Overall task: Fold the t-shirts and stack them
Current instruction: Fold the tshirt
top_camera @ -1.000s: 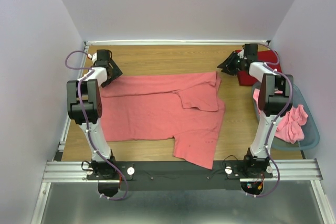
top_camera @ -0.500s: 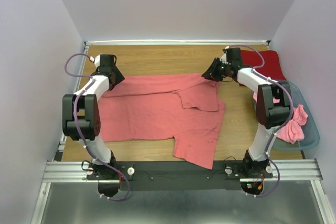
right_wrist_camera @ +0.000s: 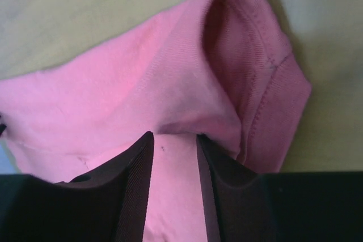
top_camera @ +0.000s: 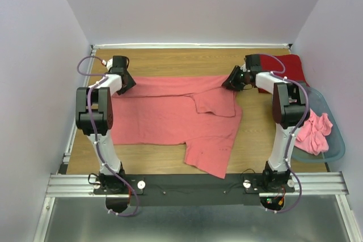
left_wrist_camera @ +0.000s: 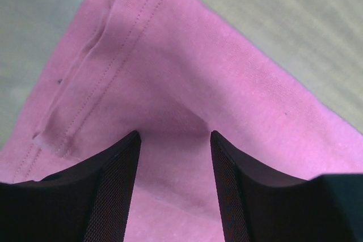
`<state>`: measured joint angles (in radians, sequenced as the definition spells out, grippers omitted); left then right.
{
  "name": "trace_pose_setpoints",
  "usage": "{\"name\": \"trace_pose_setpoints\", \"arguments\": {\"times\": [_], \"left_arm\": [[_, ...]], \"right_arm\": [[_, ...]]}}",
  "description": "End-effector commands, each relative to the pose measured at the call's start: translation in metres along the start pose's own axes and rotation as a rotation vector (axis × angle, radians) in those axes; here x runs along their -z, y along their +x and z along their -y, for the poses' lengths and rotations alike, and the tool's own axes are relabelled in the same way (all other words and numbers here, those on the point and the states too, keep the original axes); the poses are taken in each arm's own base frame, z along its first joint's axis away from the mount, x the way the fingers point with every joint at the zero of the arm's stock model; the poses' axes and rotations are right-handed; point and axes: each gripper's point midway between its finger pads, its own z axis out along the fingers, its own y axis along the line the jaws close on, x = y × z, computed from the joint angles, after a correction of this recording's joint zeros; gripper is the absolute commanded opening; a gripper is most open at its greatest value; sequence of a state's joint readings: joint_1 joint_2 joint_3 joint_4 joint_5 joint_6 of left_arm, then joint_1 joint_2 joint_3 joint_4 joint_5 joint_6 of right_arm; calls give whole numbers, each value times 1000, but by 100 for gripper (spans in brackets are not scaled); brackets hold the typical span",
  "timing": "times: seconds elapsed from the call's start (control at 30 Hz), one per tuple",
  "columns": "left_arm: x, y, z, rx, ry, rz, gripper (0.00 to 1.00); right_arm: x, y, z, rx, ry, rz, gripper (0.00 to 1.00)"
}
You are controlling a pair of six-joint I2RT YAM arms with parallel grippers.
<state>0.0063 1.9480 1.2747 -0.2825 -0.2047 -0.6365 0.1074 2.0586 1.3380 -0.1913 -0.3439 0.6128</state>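
Observation:
A salmon-pink t-shirt (top_camera: 170, 117) lies spread flat on the wooden table, one sleeve folded over at the right. My left gripper (top_camera: 126, 82) is at its far left corner. In the left wrist view (left_wrist_camera: 174, 134) the fingers are part open over a raised fold of the pink cloth (left_wrist_camera: 187, 72) near the stitched hem. My right gripper (top_camera: 231, 80) is at the far right corner, and in the right wrist view (right_wrist_camera: 174, 134) it is part open over bunched pink cloth (right_wrist_camera: 170, 83) beside a hemmed edge. A deep red t-shirt (top_camera: 286, 66) lies folded at the far right corner of the table.
An oval grey-blue basket (top_camera: 334, 140) at the right edge holds more crumpled salmon-pink t-shirts (top_camera: 315, 131). Purple walls close in the table on three sides. The arm bases stand on the rail at the near edge.
Both grippers came down onto the far corners of the pink t-shirt; the right one moved left from the red t-shirt. The shirt's near edge has shifted slightly toward the far side.

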Motion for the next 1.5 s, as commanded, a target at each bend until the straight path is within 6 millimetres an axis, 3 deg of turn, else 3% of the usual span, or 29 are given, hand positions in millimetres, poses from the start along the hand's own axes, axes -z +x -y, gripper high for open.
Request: {"name": "trace_pose_setpoints", "arguments": {"times": [0.0, 0.03, 0.07, 0.17, 0.23, 0.27, 0.3, 0.37, 0.43, 0.47, 0.5, 0.53, 0.57, 0.6, 0.63, 0.7, 0.73, 0.8, 0.83, 0.9, 0.93, 1.0, 1.03, 1.07, 1.1, 1.17, 1.2, 1.3, 1.47], "left_arm": [[-27, 9, 4, -2, -19, -71, 61], [-35, 12, 7, -4, -20, -89, 61], [-42, 4, 19, 6, 9, -89, 62], [-46, -23, 41, 10, 44, -61, 59], [-54, -21, 40, 0, 17, -92, 55], [-57, -12, 34, -20, -6, -130, 49], [-55, -12, 32, -27, -23, -145, 45], [-30, -40, 38, -27, -32, -99, 29], [-7, -55, 43, -9, 8, -42, 38], [25, -91, 59, 22, 91, 80, 51], [35, -97, 60, 25, 110, 112, 70], [55, -117, 61, 41, 133, 169, 75], [62, -124, 60, 42, 129, 184, 78], [71, -136, 62, 33, 131, 205, 87], [77, -141, 57, 34, 125, 208, 89], [87, -137, 50, 20, 117, 192, 96], [86, -125, 41, 0, 98, 169, 97], [109, -122, 26, 5, 75, 192, 98], [122, -108, 12, 10, 63, 194, 98], [133, -91, -3, 19, 49, 192, 98], [141, -72, -17, 23, 35, 178, 98], [140, -36, -40, 34, -5, 118, 97], [151, -30, -44, 49, 5, 127, 96], [151, -21, -50, 71, -1, 117, 93], [146, 1, -62, 74, -28, 80, 91], [150, 10, -68, 107, -25, 88, 87], [144, 25, -75, 110, -37, 64, 86], [135, 36, -81, 132, -60, 49, 79], [112, 63, -106, 130, -177, -1, 72]], "right_arm": [[-30, -26, 49, -25, 133, 23, 49], [-35, -32, 55, -29, 150, 24, 51], [-42, -56, 54, -17, 144, 58, 54], [-58, -97, 49, 22, 125, 108, 59], [-62, -123, 40, 51, 100, 148, 61], [-66, -126, 41, 51, 109, 143, 61], [-66, -136, 35, 56, 97, 156, 61], [-61, -149, 17, 68, 55, 164, 62], [-49, -152, 3, 80, 16, 163, 64], [-36, -152, -7, 95, 2, 168, 66], [-27, -153, -12, 120, 0, 178, 68], [-8, -157, -22, 139, -1, 204, 70], [2, -157, -27, 150, -3, 213, 72], [4, -145, -17, 162, 19, 189, 74], [11, -141, -17, 172, 33, 192, 76], [39, -130, -20, 195, 46, 199, 79], [52, -127, -21, 203, 50, 208, 80], [84, -119, -28, 235, 72, 235, 81], [84, -97, -12, 226, 124, 190, 82], [99, -80, -4, 241, 165, 170, 82], [108, -58, 7, 235, 201, 131, 82], [116, -35, 19, 245, 254, 97, 82], [125, -14, 28, 247, 284, 66, 82], [127, -2, 33, 250, 298, 43, 82], [130, 7, 38, 253, 309, 31, 82], [137, 31, 50, 260, 341, -4, 82], [138, 38, 53, 264, 346, -15, 82], [137, 59, 63, 270, 357, -63, 81], [136, 66, 63, 272, 350, -78, 81]]}}
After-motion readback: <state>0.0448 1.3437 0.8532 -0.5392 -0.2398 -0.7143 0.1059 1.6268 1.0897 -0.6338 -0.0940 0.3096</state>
